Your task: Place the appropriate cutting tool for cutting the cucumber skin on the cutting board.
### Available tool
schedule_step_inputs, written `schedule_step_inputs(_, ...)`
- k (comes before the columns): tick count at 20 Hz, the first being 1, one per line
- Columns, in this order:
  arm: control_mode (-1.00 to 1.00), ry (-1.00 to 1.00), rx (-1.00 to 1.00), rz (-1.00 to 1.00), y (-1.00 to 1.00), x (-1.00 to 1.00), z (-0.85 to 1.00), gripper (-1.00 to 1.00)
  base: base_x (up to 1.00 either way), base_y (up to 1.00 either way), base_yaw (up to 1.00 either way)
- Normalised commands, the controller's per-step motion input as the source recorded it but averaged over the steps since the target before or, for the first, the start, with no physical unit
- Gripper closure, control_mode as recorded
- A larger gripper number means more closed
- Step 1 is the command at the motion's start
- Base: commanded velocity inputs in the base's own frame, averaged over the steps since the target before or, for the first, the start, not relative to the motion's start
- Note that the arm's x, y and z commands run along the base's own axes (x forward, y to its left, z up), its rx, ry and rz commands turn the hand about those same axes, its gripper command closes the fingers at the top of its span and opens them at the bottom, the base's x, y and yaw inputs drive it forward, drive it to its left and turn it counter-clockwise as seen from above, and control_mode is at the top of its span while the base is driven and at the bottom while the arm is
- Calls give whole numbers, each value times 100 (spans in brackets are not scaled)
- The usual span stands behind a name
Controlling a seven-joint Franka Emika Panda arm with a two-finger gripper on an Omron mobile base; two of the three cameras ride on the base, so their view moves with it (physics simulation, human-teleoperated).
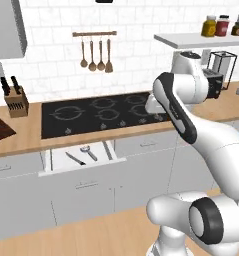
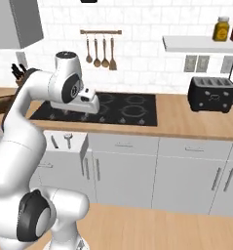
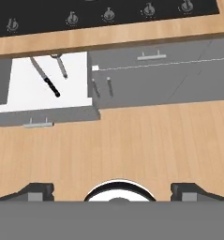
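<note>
The drawer (image 1: 81,159) under the cooktop (image 1: 103,114) stands open, and the peeler (image 1: 88,152) lies inside it, just beside the black-handled knife (image 1: 75,159), on the side farther from the cutting board (image 1: 1,129). The tool (image 3: 112,190) hangs above the floor in front of the table with its fingers wide apart and holds nothing. I judge the step in hand is the reach for the peeler. To do it well, the tool should come down straight over the slim handle, away from the knife, and close across its narrow width. The board waits on the table well to the left of the cooktop.
</note>
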Motion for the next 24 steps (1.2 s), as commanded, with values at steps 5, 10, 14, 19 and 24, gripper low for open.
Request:
schedule_step_inputs(5,100,0,0,0,0,0,0,-100,-50,100,-11)
schedule_step_inputs(10,100,0,0,0,0,0,0,-100,22,100,-9)
schedule_step_inputs(14,100,0,0,0,0,0,0,-100,73,100,-9)
schedule_step_inputs(19,100,0,0,0,0,0,0,-100,92,100,-11)
schedule_step_inputs(24,100,0,0,0,0,0,0,-100,30,100,-5)
